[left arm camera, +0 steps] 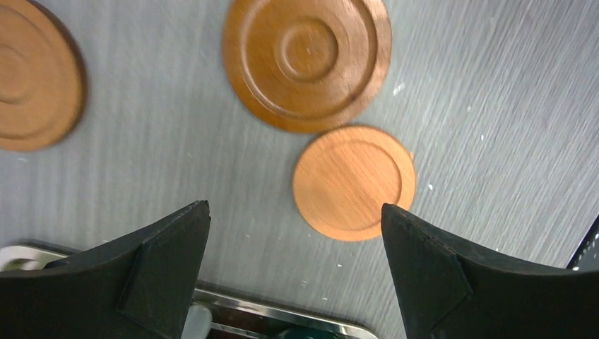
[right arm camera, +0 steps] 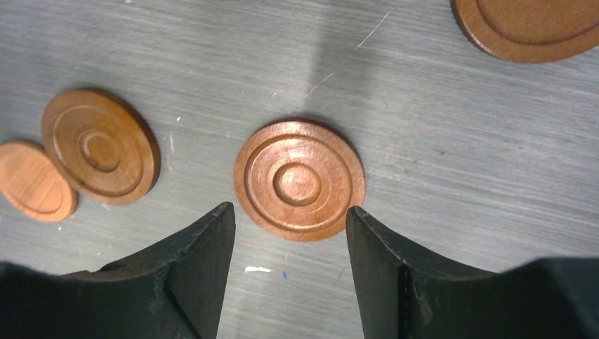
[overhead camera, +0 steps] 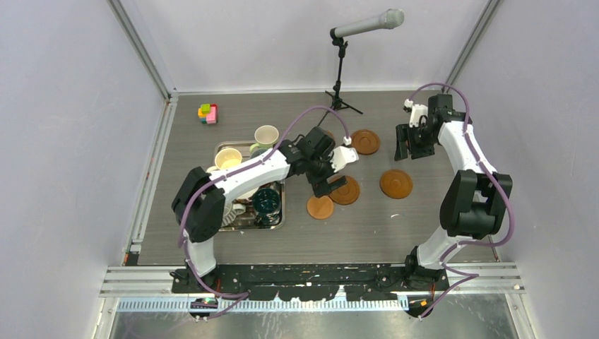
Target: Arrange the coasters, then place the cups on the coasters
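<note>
A robotics lab test cell rather than a home or kitchen. Plain pale walls (overhead camera: 63, 127) close in a grey tabletop (overhead camera: 367, 233) at 9, 12 and 3 o'clock, joined at the corners by bare metal posts (overhead camera: 141, 49). At 6 o'clock a left arm (overhead camera: 247, 173) and a right arm (overhead camera: 463, 145), both white and black, are bolted to a black rail (overhead camera: 311, 272), with purple cables (overhead camera: 319, 108) looping along them. A microphone (overhead camera: 367, 23) on a tripod stand (overhead camera: 339, 78) stands at 12 o'clock. Household things are laid out among this gear: cups (overhead camera: 228, 158) in a steel tray (overhead camera: 283, 208) at 9 o'clock, wooden coasters (overhead camera: 395, 183) near the centre, a block toy (overhead camera: 208, 114) at 11 o'clock
</note>
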`<action>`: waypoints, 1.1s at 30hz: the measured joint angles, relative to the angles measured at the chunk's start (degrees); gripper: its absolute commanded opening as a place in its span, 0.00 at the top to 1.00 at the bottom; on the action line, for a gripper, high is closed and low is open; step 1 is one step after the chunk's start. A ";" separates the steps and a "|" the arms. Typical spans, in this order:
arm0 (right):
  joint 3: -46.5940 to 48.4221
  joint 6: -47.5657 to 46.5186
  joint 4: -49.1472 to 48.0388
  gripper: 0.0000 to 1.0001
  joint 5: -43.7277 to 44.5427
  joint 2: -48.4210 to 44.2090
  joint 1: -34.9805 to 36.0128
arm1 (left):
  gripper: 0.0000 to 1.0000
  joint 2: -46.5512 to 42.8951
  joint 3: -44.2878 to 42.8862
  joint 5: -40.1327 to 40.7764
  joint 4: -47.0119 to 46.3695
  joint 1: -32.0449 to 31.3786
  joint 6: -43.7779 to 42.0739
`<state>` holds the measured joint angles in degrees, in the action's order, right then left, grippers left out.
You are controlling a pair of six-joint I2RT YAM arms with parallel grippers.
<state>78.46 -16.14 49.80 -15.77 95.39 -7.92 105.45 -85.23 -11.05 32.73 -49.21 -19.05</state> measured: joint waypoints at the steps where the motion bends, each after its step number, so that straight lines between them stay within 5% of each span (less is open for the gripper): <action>1: -0.20 -0.02 0.42 0.36 -0.26 -0.76 0.00 | 0.08 -0.13 1.01 -0.35 0.39 0.13 -0.39; 15: -7.34 -0.15 3.39 0.37 -1.38 -10.19 -1.18 | 0.22 5.55 5.27 -0.98 0.57 1.51 -3.13; 20: -8.33 -0.20 3.67 0.37 -1.33 -10.40 -1.70 | 0.33 7.69 5.29 -2.36 0.50 1.60 -3.91; 33: -9.05 -0.57 3.78 0.38 -1.36 -10.38 -3.06 | 0.47 3.41 12.52 -6.56 -0.61 -2.84 -4.31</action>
<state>69.41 -16.71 53.58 -17.12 85.01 -10.98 108.86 -72.71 -17.61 32.12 -52.05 -23.35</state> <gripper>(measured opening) 0.628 0.558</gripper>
